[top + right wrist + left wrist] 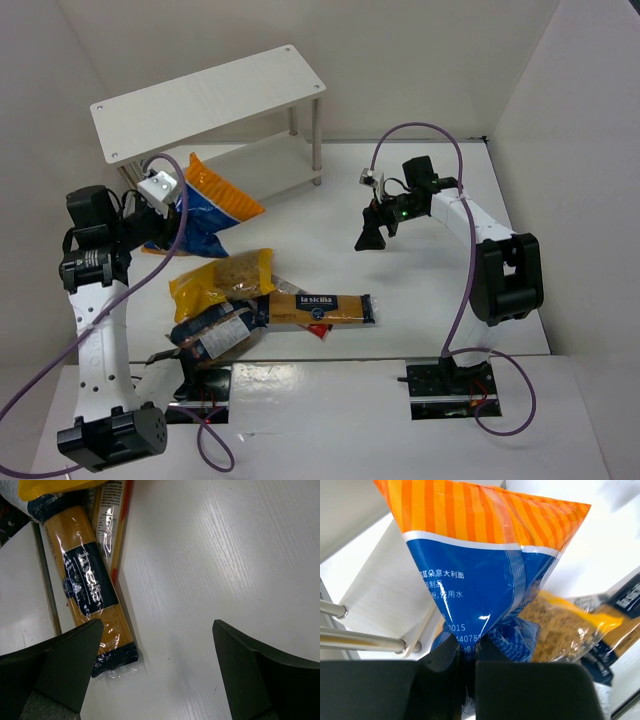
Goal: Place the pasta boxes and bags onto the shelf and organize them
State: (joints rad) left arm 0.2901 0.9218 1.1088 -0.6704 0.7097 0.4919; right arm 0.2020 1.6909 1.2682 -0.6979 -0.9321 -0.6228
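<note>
From above, the left gripper (172,222) holds the blue bag (222,195) at the shelf (210,100), orange end still in the air in front of the lower tier (262,160). Its wrist view shows jaws pinched on the bag's blue tail; a level, slow push should seat it. The right wrist view shows the right gripper (157,655) spread wide beside the spaghetti packet.

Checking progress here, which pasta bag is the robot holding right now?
The blue bag with the orange end: the left gripper is shut on it. The yellow bag and dark bag lie ungripped.
</note>
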